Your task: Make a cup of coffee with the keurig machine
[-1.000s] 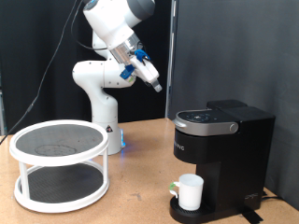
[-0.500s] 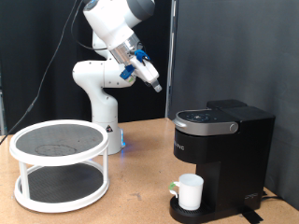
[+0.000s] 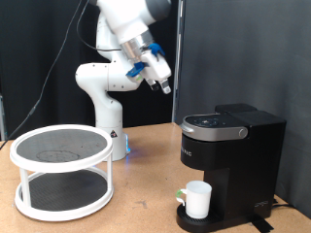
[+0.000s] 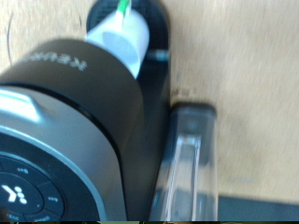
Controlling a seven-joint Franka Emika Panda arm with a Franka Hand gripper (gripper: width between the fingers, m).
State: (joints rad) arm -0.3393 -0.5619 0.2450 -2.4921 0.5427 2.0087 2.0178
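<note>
High above the boxy black keurig machine hung the gripper, down toward the exterior view's left of it, with the small white cup under its spout; the fingers were apart.

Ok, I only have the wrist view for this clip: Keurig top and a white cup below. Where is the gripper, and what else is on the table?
Observer: The gripper hangs in the air, above the keurig machine and towards the exterior view's left of it, touching nothing.
Operator: Is the cup in place?
Observer: Yes, the cup stands upright on the machine's drip base, under the closed lid.
Operator: Anything else on the table?
Observer: A white two-tier round rack stands at the exterior view's left, apart from the machine.
Operator: Holding anything?
Observer: Nothing shows between its fingers; they are open.
</note>
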